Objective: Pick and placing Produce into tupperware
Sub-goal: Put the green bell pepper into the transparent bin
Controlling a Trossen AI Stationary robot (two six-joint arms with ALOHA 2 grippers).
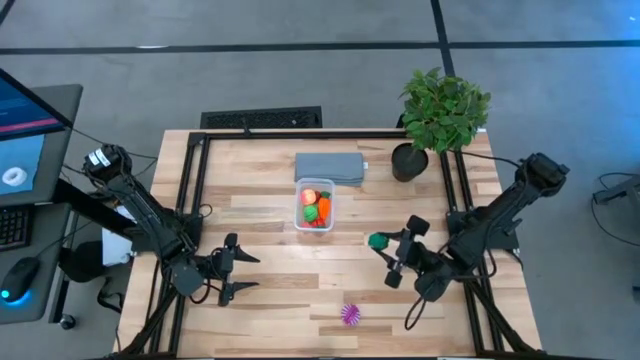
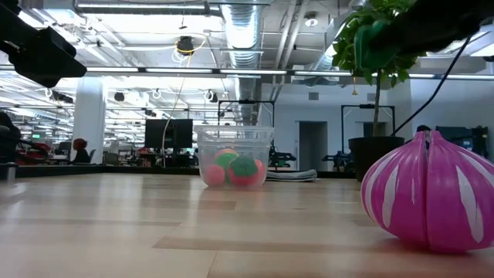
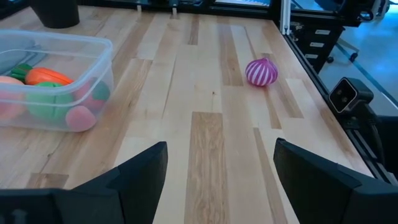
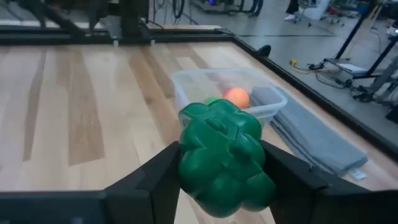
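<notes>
The tupperware (image 1: 315, 205), a clear tub on the table's middle, holds several red, orange, green and pink produce pieces (image 3: 46, 87). A smooth purple toy onion with pale stripes rests on the wood near the front edge. My right gripper (image 1: 384, 252) hovers right of the tub, shut on a lumpy green toy vegetable (image 4: 225, 155). My left gripper (image 1: 240, 272) stands open at the front left, nothing between its fingers (image 3: 143, 174). My right gripper pinches the green vegetable by its two opposite sides (image 4: 186, 158) between its two fingers. The fingers come from the table's right side, slanting slightly down toward the tub. The piece is lifted clear of the table.
A flat grey pad (image 1: 328, 168) lies just behind the tub. A potted plant (image 1: 440, 110) stands at the back right corner. Black frame rails (image 1: 190, 200) run along the table's left and right sides. Bare wood lies between the tub and the front edge.
</notes>
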